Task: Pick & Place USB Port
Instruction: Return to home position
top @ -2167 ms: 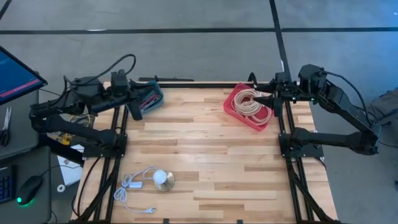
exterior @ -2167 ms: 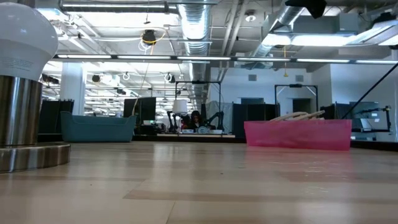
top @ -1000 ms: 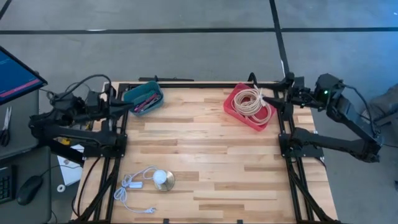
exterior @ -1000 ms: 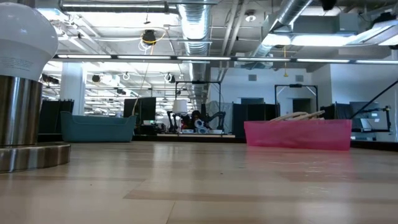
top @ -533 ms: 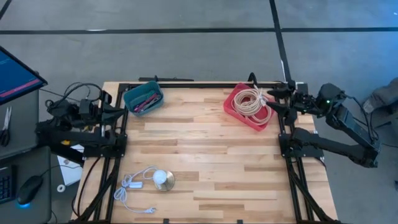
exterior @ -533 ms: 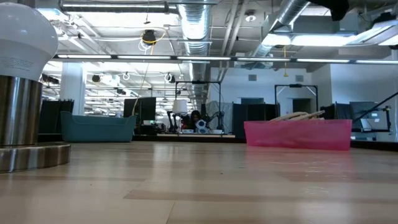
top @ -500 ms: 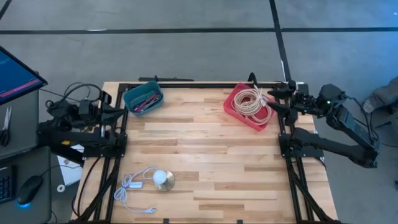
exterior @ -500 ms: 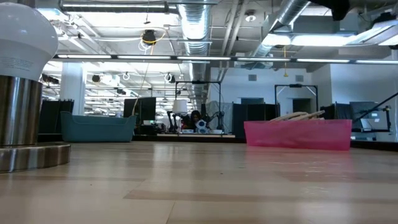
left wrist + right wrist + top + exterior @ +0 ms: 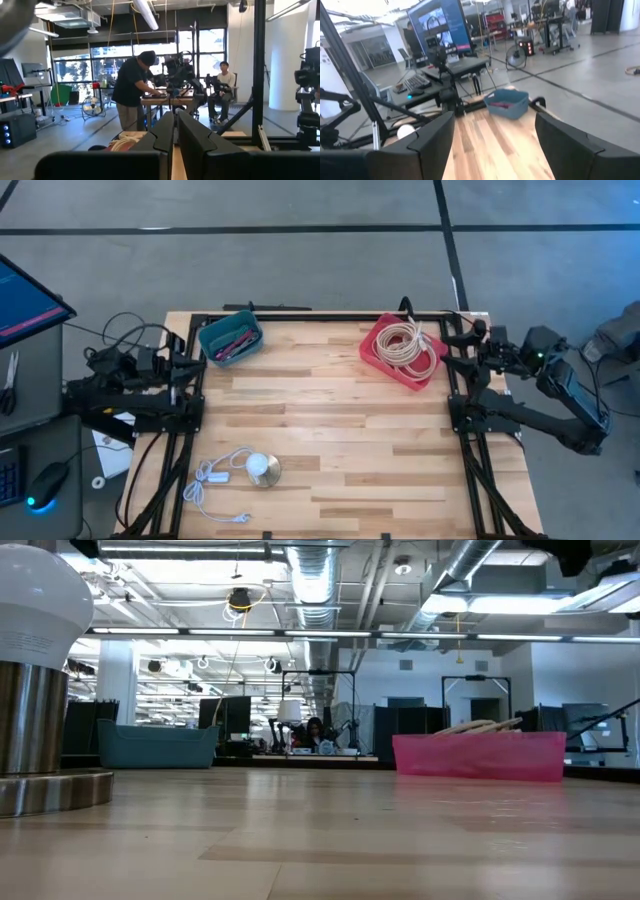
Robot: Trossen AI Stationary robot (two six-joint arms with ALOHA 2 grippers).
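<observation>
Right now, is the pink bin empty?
No, the high view shows a coil of pale cable lying inside the pink bin.

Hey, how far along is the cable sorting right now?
Done: coiled white cables lie in the pink bin, pink and black cables in the blue bin. In hand: nothing; the left gripper, shut, and the right gripper, open, sit at the table's sides. Left: perhaps the white cable by the lamp.

Tabletop, far edge: left bin w/ cables inside; right bin w/ coiled cables inside. Near-left corner: domed object, loose cable just beside.
</observation>
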